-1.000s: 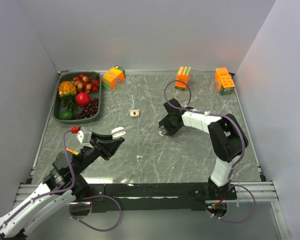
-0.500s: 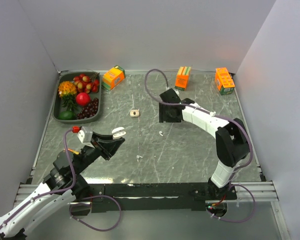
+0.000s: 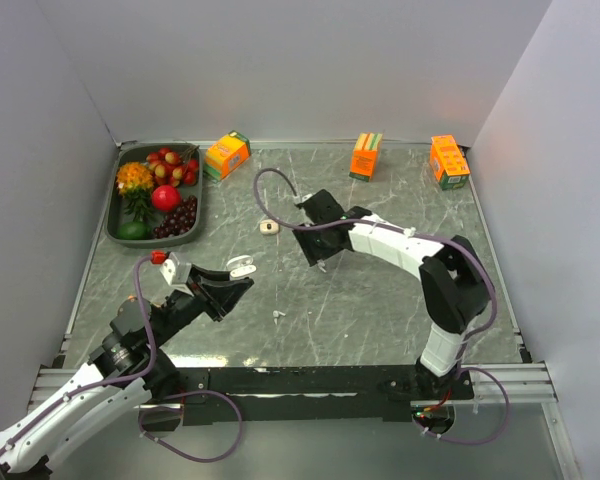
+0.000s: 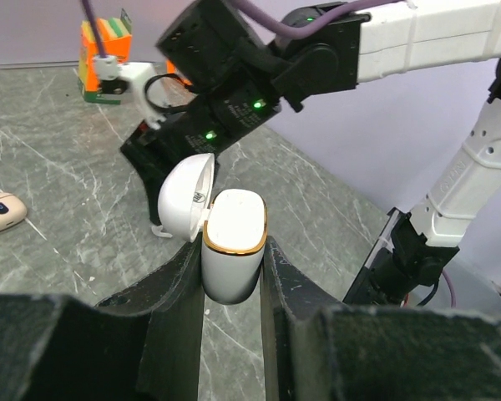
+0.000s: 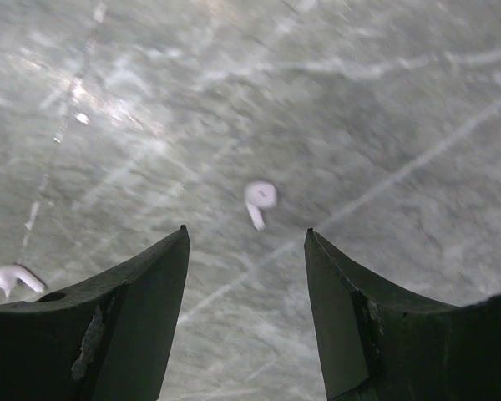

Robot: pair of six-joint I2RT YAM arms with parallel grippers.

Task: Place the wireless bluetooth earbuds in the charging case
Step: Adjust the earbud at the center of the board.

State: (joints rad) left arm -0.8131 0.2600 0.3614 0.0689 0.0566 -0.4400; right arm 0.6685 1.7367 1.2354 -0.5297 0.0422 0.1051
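Note:
My left gripper (image 3: 232, 284) (image 4: 232, 251) is shut on a white charging case (image 4: 232, 242) (image 3: 242, 267) with a gold rim, held upright off the table with its lid hinged open toward the back. My right gripper (image 3: 316, 256) (image 5: 245, 230) hangs open just above the table in the middle. A tiny white earbud (image 5: 260, 199) (image 4: 160, 230) lies on the marble just ahead of its fingertips, untouched. A second earbud (image 5: 12, 277) (image 3: 278, 316) lies apart, nearer the front. A small tan case (image 3: 269, 227) (image 4: 2, 211) with a dark spot rests on the table left of the right gripper.
A dark tray (image 3: 113, 215) of fruit sits at the back left. Three orange cartons (image 3: 227, 154) (image 3: 365, 155) (image 3: 448, 161) stand along the back edge. Walls enclose the table on three sides. The right arm's cable (image 3: 265, 195) loops over the table.
The right gripper has risen and turned roughly in place, leaving an earbud lying where it had been. The left gripper, still holding the white case, has barely shifted.

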